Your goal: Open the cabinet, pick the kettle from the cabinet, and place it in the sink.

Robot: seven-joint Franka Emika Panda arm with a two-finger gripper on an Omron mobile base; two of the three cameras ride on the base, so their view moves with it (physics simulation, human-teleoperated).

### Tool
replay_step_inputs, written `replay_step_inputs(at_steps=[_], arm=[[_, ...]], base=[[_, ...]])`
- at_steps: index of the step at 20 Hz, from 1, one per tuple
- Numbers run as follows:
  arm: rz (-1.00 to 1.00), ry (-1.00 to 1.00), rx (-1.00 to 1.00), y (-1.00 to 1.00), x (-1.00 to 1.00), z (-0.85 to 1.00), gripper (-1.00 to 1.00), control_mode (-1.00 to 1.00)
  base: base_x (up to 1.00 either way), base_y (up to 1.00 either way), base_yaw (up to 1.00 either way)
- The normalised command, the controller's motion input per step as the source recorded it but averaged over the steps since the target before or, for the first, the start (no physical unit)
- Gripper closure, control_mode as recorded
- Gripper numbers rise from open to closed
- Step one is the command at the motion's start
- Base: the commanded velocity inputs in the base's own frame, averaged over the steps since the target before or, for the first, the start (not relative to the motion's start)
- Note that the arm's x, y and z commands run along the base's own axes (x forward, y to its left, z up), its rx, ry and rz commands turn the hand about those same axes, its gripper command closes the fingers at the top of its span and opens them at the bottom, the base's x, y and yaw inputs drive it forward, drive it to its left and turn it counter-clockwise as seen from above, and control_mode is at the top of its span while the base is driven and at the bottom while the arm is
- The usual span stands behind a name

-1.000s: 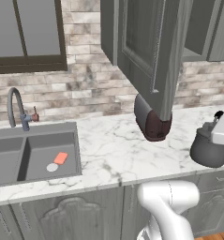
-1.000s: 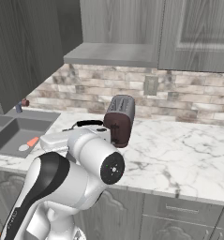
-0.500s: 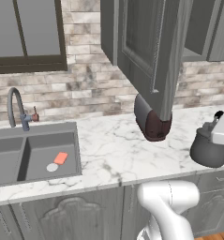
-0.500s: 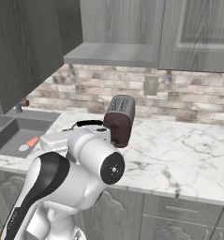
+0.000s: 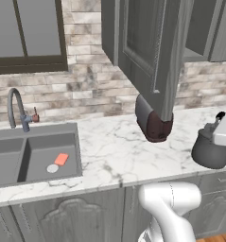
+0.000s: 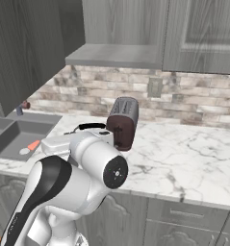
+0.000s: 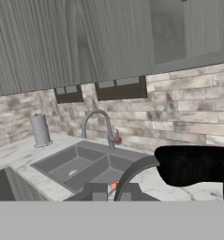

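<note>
Nothing's shifted in the last second: the end effector [image 7: 111, 193] is clamped on the kettle [image 5: 210, 150], hanging over the table's [image 5: 109, 151] right front edge. Cabinet [image 5: 147, 52] door's swung open, so the pick looks done. The sink [image 5: 36, 158] sits well left, past the toaster [image 5: 153, 120] and that low door edge.
</note>
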Motion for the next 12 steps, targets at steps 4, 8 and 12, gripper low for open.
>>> replay_step_inputs(at_steps=[4,8,12], arm=[[0.0,0.0,0.0,0.0,0.0,0.0,1.0,1.0],[0.0,0.0,0.0,0.0,0.0,0.0,1.0,1.0],[0.0,0.0,0.0,0.0,0.0,0.0,1.0,1.0]], base=[[-0.63,-0.07,-0.05],[-0.75,-0.06,-0.04],[-0.65,0.11,-0.01]])
